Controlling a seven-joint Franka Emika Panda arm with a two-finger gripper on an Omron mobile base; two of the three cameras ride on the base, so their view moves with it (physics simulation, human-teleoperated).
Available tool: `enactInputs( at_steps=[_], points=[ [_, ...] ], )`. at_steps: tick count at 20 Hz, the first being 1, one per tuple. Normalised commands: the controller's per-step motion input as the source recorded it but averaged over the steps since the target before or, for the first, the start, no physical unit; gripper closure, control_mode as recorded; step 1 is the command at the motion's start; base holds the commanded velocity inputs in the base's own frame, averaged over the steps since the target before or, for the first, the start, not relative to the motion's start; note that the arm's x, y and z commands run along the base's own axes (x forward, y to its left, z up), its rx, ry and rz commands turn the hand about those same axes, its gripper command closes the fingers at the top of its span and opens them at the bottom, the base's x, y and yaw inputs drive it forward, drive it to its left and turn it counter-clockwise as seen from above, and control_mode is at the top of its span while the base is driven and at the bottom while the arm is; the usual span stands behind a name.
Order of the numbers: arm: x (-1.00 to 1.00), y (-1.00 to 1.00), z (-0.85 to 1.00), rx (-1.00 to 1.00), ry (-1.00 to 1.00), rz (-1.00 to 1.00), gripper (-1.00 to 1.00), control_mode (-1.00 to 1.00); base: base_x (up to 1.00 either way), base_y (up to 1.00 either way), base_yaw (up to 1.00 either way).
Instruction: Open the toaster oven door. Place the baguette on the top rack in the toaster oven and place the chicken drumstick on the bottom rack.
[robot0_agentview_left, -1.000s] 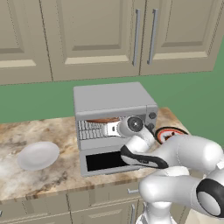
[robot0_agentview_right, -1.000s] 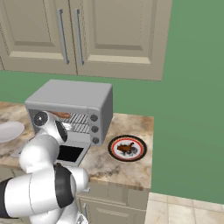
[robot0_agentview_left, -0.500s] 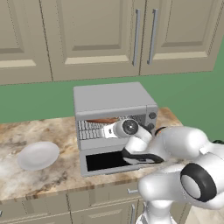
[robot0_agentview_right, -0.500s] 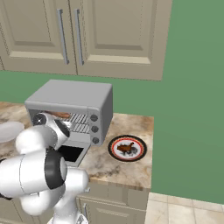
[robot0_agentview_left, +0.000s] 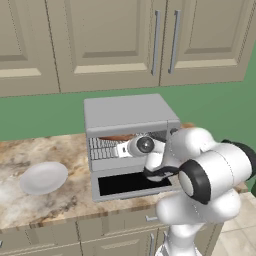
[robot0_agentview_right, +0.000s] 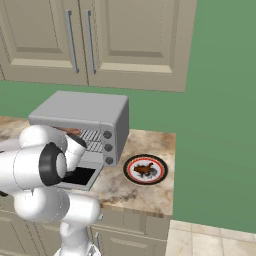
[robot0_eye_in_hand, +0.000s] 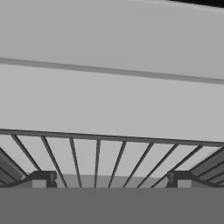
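A white plate (robot0_agentview_left: 43, 177) sits on the marble counter (robot0_agentview_left: 30, 205).

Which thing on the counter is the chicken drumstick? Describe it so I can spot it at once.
Start at the silver toaster oven on the marble counter and look past its knob side to the round red-rimmed plate. The chicken drumstick is the small, stubby, reddish-brown piece lying on that plate, unlike the long baguette inside the oven.

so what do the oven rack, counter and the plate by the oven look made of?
Top rack: thin silver parallel bars, looks like bare metal wire. Counter: mottled beige-brown, glossy, likely granite or a stone-look surface. Plate: white with a red rim, smooth; ceramic probably, can't be sure.
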Motion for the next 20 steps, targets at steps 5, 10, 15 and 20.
enactInputs(
  at_steps=[5, 10, 15, 20],
  points=[
    [0.12, 0.0, -0.33, 0.0, -0.03, 0.0, -1.0, -1.0, 0.0, 0.0, 0.0],
    [0.06, 0.0, -0.47, 0.0, 0.0, 0.0, -1.0, -1.0, 0.0, 0.0, 0.0],
    [-0.08, 0.0, -0.37, 0.0, 0.22, 0.0, -1.0, -1.0, 0.0, 0.0, 0.0],
    [-0.36, 0.0, -0.16, 0.0, 0.36, 0.0, -1.0, -1.0, 0.0, 0.0, 0.0]
  ],
)
